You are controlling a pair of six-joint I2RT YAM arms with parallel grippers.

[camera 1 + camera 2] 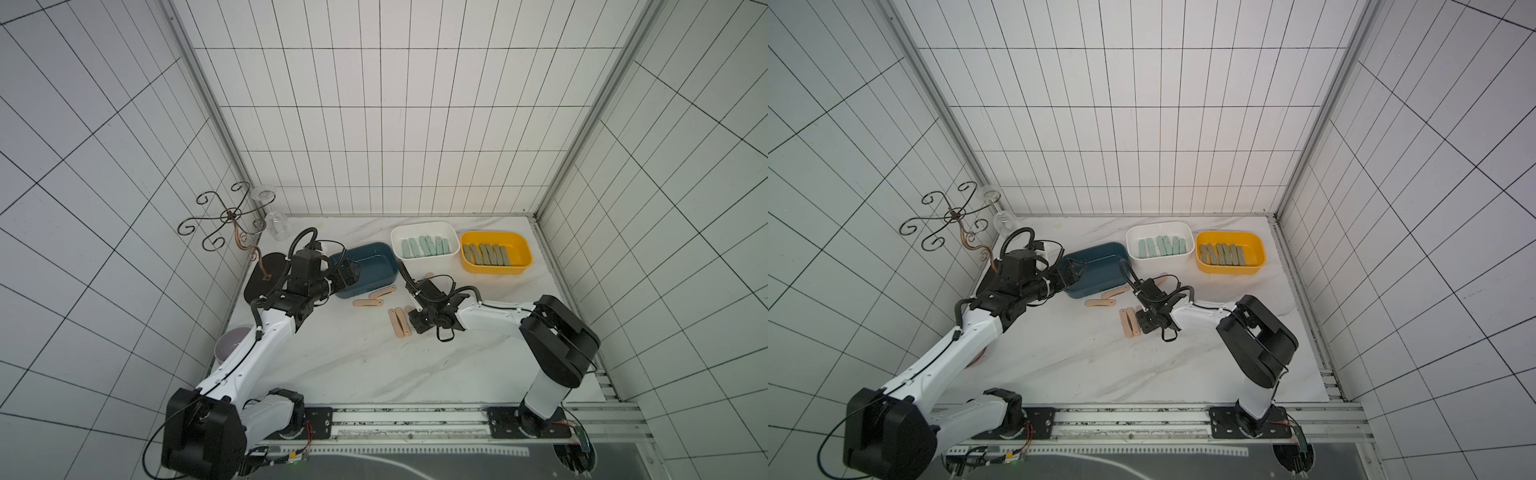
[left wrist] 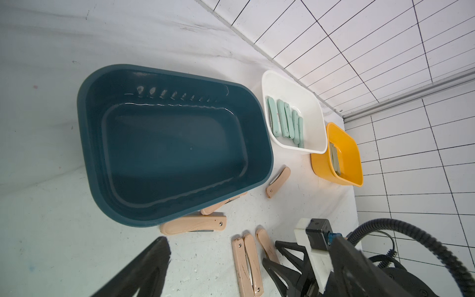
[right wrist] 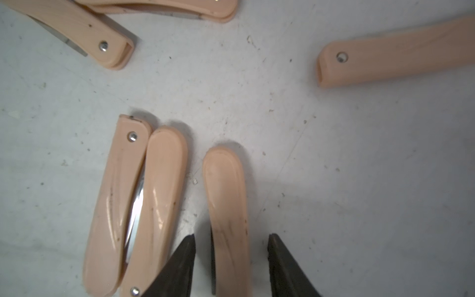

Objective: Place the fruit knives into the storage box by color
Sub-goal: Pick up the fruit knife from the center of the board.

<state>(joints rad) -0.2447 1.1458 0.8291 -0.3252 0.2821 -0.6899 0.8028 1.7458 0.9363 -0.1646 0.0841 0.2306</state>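
Right gripper (image 3: 231,235): jaws spread, straddling a peach-pink fruit knife (image 3: 226,195) on the desk (image 3: 334,154). Left gripper (image 1: 352,271), near teal storage box (image 1: 374,289): open, empty.

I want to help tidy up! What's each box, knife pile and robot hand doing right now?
Blue box: empty.
White box: holds the mint-green knives.
Yellow box: holds the olive-grey knives.
Peach knives: six loose on the table.
Right gripper: fingers open, either side of one peach knife.
Left gripper: open, empty.
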